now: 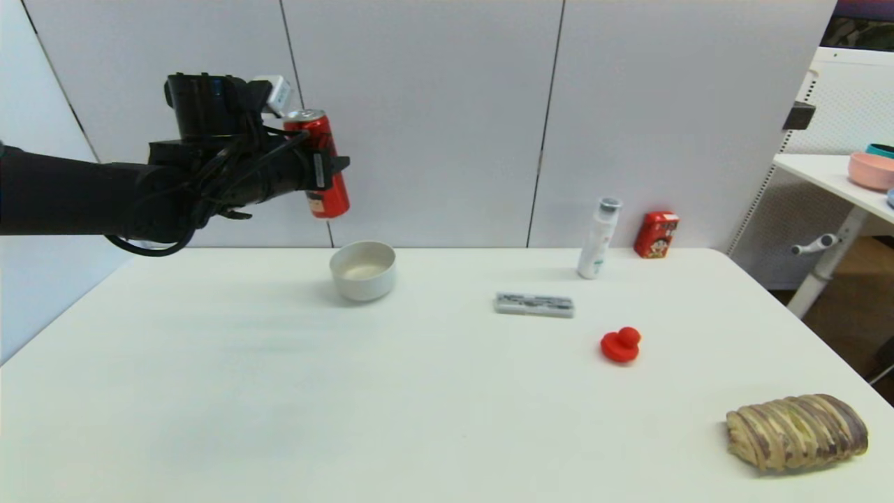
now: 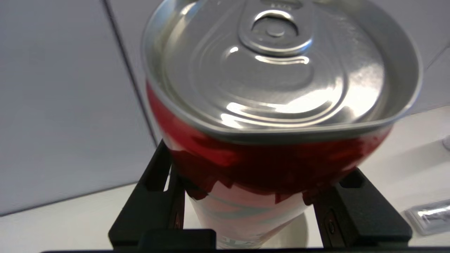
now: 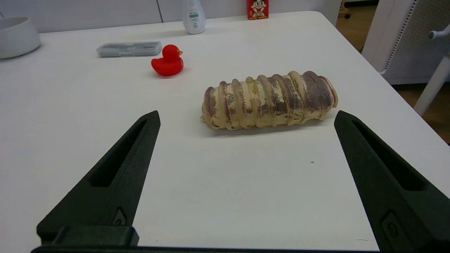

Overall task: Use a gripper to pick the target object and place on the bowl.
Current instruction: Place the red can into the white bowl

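Observation:
My left gripper [image 1: 325, 171] is shut on the slim red soda can [image 1: 320, 162] and holds it in the air, slightly tilted, above and a little to the left of the off-white bowl [image 1: 362, 270]. In the left wrist view the can's silver top [image 2: 281, 66] fills the frame, with my left gripper [image 2: 256, 168] closed on its red side; the bowl's rim [image 2: 299, 232] shows just below the can. My right gripper [image 3: 246, 119] is open and empty, low over the table near the front right. The bowl's edge [image 3: 15, 37] also shows in the right wrist view.
On the white table [image 1: 279, 405] lie a grey flat case [image 1: 534, 304], a red rubber duck [image 1: 620, 344] and a striped bread loaf [image 1: 796, 432]. A white bottle [image 1: 598, 239] and a small red carton [image 1: 656, 235] stand at the back. A side table with a pink bowl [image 1: 871, 170] is at far right.

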### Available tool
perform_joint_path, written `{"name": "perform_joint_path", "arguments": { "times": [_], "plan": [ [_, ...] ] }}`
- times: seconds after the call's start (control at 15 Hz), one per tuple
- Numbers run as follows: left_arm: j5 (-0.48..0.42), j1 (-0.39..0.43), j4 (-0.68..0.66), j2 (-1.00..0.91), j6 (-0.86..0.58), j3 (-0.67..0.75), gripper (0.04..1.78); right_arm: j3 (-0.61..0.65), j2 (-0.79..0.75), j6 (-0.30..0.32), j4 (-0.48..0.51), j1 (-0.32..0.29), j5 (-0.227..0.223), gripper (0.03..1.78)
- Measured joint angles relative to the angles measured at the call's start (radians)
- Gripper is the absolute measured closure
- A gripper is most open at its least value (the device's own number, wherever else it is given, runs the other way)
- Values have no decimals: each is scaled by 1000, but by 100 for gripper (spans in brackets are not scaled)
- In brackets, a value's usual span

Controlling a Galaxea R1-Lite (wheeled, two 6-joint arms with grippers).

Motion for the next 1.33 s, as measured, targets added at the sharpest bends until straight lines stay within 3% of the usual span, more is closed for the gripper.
{"name": "perform_joint_path", "arguments": {
  "times": [0.33,0.73,1.33],
  "plan": [
    [3,-63,2,67,-11,17,84,0,0,0,0,0,0,10],
    [6,-76,-11,149,-5,17,84,0,0,0,0,0,0,10],
    [12,-68,-217,190,-4,116,84,0,0,0,0,0,0,10]
  ]
}}
